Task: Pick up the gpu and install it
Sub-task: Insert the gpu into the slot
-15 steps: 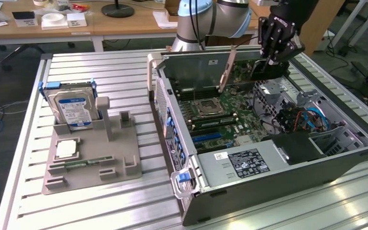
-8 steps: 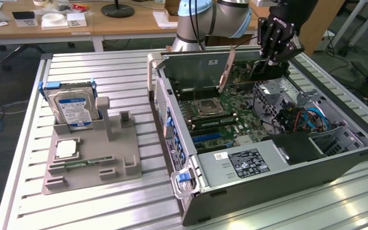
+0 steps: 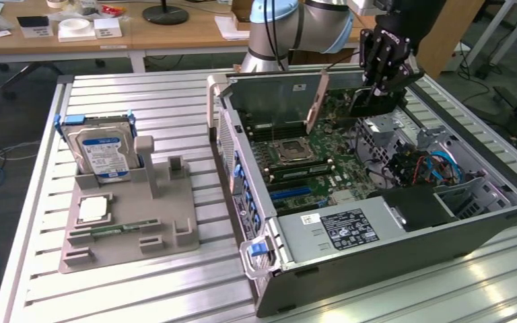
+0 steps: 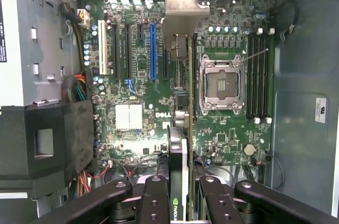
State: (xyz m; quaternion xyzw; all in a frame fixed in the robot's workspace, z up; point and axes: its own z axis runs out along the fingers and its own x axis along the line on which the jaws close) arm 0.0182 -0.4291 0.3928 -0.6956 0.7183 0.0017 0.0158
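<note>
Jaws clamped on the gpu (image 4: 179,147), the gripper (image 4: 183,184) holds it on edge above the motherboard (image 3: 322,165), upper right of the exterior view. The install step looks under way, with the card unseated. Seating it calls for aligning its edge with a slot.

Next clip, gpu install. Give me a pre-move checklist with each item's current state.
1. Grip: claw shut on the gpu - ok.
2. Case open on its side, board exposed - ok.
3. Gpu runs parallel to the blue slot - ok.
4. Gpu lined up over its intended slot - cannot tell.
5. Gpu seated - not ok; it is held above the motherboard.
6. Hard drive away from the case on the stand - ok.
</note>
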